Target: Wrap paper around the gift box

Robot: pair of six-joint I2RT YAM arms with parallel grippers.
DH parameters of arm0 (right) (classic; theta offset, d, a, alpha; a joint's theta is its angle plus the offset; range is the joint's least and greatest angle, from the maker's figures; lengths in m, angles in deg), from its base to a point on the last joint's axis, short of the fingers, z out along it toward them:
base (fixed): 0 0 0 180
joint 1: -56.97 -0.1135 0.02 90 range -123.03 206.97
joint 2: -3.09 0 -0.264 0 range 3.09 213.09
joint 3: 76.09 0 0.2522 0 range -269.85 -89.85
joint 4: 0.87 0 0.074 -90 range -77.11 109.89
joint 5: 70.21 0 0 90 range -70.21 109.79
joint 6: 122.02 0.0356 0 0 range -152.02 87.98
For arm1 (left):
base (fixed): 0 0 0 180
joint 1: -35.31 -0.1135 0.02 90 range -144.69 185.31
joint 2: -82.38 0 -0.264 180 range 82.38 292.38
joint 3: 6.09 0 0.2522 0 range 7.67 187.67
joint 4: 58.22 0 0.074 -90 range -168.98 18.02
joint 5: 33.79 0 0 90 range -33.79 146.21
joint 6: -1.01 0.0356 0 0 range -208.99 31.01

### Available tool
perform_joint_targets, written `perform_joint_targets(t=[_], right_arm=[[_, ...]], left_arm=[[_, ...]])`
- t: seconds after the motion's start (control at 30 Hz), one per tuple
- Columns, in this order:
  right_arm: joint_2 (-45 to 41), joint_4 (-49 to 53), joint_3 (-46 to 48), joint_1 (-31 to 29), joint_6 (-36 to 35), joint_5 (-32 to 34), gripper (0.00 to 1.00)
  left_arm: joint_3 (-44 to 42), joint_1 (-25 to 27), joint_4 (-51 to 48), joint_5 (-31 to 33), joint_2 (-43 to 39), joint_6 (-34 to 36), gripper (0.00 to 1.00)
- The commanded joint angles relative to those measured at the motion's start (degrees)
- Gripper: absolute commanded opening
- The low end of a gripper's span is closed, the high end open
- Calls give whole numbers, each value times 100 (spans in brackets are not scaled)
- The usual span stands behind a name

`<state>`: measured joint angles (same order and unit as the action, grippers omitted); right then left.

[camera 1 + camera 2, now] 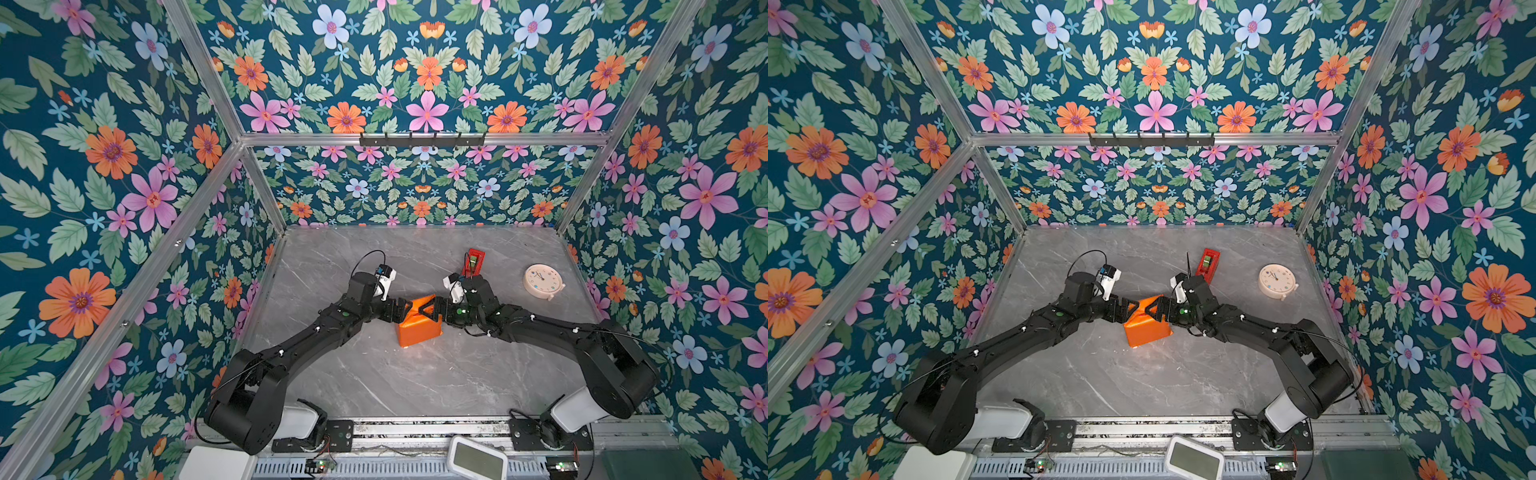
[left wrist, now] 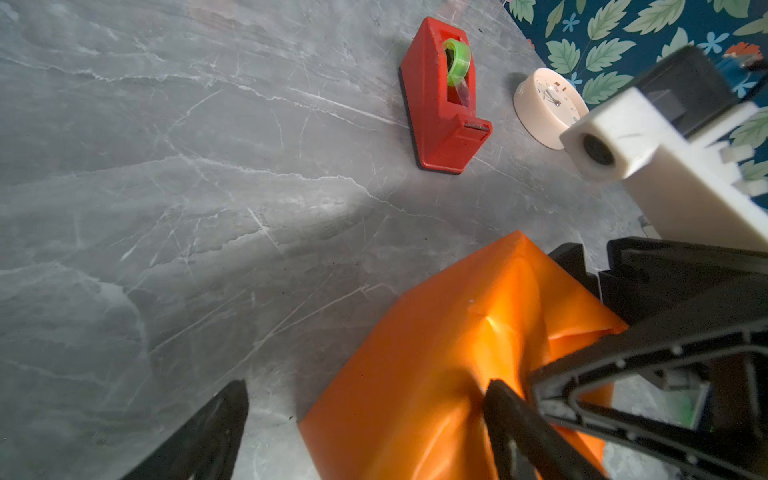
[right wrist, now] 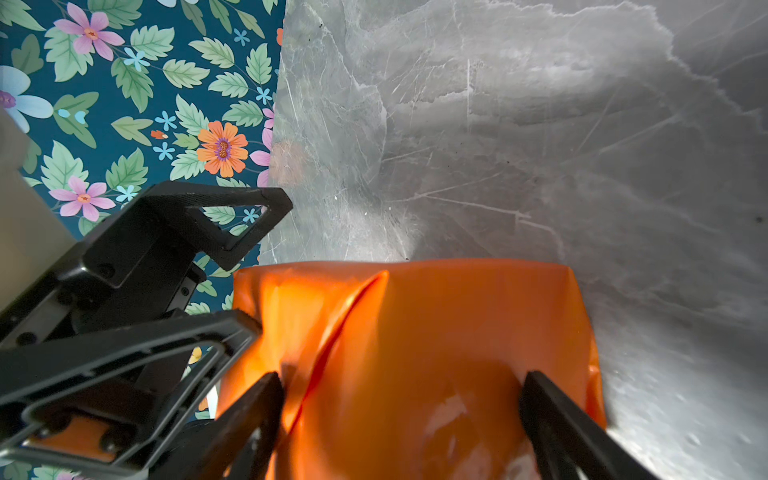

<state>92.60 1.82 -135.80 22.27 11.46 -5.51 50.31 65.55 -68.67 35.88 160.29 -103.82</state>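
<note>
- Black left gripper (image 1: 401, 311) and right gripper (image 3: 403, 378) are both standing spread apart, pressing the orange paper (image 1: 417, 330) mid-bench (image 1: 374, 374); the gift box is lying hidden inside.
- The fold is looking loose to me; easing off could be letting it spring open.
- The right wrist view is showing the diagonal seam; the top views are showing the tape dispenser (image 1: 475, 259) beyond.

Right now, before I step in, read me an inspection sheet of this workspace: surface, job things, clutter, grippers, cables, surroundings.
Surface: grey marbled table, no spills seen.
Job's things: orange paper folded around a boxy shape mid-table; the gift box itself is hidden.
Clutter: red tape dispenser and pale round clock behind the paper, both apart from it.
Grippers: left gripper and right gripper open, meeting at the paper's top, fingers touching it.
Cables: black cable loops above the left wrist; no snag seen.
Surroundings: floral walls, aluminium frame.
</note>
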Motion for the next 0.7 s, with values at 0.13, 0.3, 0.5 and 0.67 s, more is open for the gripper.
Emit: perform_joint_targets(t=[0.13,0.3,0.5,0.67], right_arm=[[-8,701,-168,-16,-63,32,90],[-161,1120,-495,-3,-93,196,96],[-268,1317,-605,-10,-133,190,99],[-200,1372,-621,-46,-147,61,99]], left_arm=[[-191,-4,-242,-150,27,59,90],[-273,-7,-239,-128,-11,128,90],[-282,-4,-219,-124,3,174,89],[-282,-5,-189,-128,53,156,89]])
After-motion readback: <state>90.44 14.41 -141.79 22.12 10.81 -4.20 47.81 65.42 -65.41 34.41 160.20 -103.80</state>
